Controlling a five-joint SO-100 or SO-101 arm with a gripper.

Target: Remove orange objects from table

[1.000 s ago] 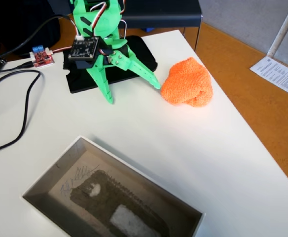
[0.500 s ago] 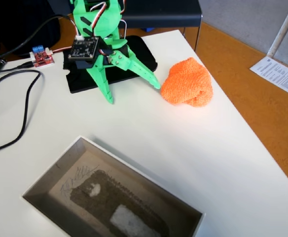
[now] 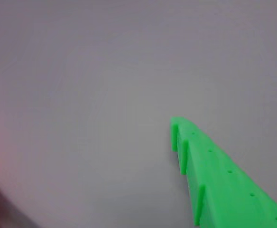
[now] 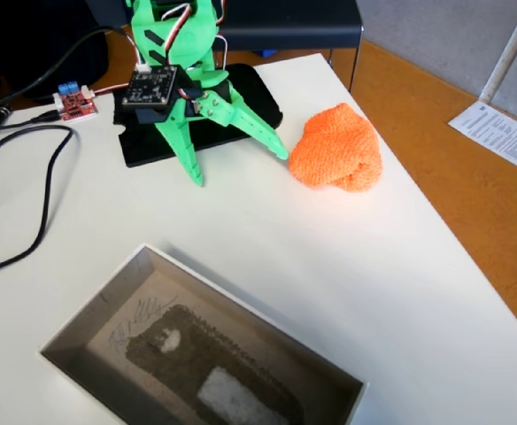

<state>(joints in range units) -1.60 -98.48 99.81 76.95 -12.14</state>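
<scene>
The orange knitted cloth bundle (image 4: 335, 148) lies on the white table (image 4: 267, 257) toward its right edge in the fixed view. My green gripper (image 4: 238, 168) hangs just left of it, jaws spread wide and empty; one fingertip (image 4: 278, 150) almost touches the bundle's left side, the other fingertip (image 4: 196, 177) points down at the table. In the wrist view only one green toothed finger (image 3: 209, 166) shows over bare white table (image 3: 105, 95); the bundle is out of that view.
A grey open box with a white rim (image 4: 99, 305) stands at the front of the table. A black base plate (image 4: 196, 119), a small red circuit board (image 4: 75, 104) and black cables (image 4: 28, 186) lie at the back left. Orange-brown floor (image 4: 453, 133) lies beyond the table's right edge.
</scene>
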